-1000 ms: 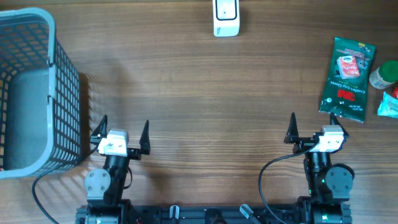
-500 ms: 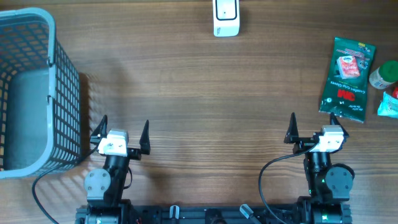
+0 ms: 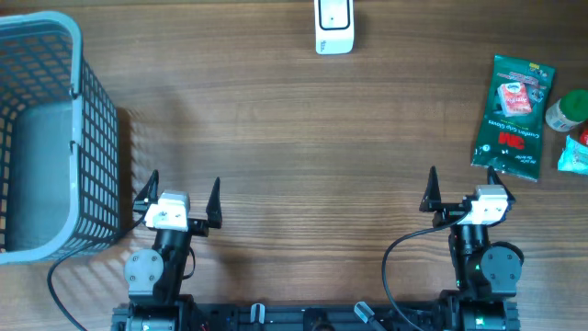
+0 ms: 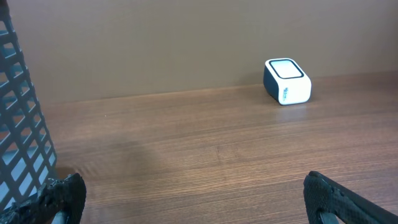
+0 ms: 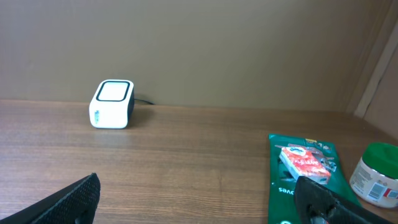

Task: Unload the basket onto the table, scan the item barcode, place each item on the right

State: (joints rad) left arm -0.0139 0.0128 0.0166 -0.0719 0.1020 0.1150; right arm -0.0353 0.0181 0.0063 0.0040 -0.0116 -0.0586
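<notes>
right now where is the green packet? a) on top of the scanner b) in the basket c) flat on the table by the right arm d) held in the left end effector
c: the green packet lies flat on the table, close to the open right end effector, which holds nothing.

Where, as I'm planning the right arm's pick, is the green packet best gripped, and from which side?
Probably its near short end, from above, jaws across the narrow width. The green packet lies flat on the table, so only edges offer purchase; that end is nearest the right gripper and clear of the green-lidded jar beside its right edge.
</notes>
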